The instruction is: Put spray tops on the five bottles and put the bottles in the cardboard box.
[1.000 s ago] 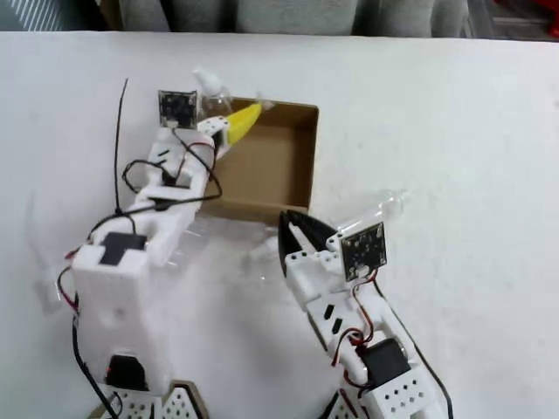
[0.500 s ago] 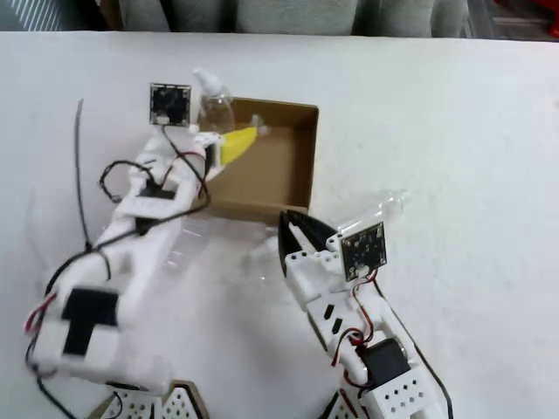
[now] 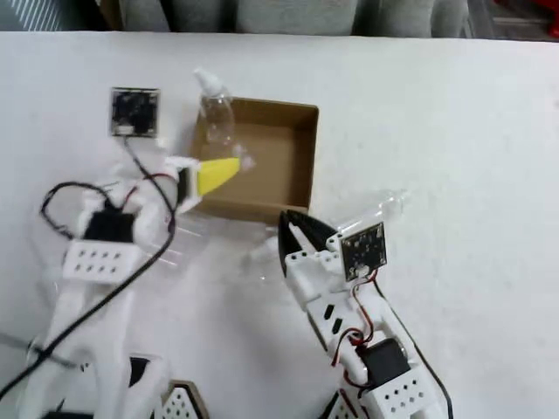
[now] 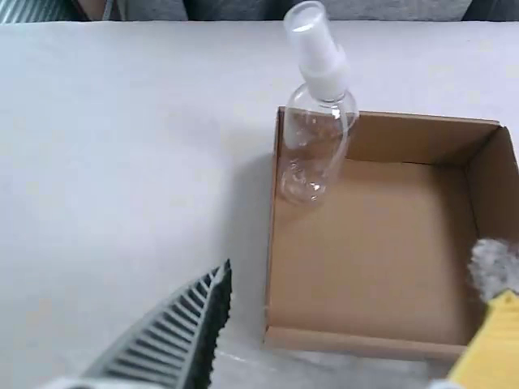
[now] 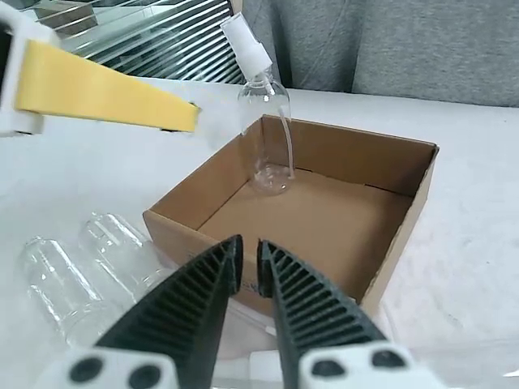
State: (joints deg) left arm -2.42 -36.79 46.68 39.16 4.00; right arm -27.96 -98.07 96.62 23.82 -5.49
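A spray bottle with its top on leans in the far left corner of the cardboard box. The left gripper is wide open and holds nothing, at the box's near left side. The right gripper is almost closed and holds nothing, at the box's near wall. Two clear bottles lie on the tabletop there

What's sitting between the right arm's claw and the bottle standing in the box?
Only the cardboard box's near wall and bare floor, as the right wrist view shows.
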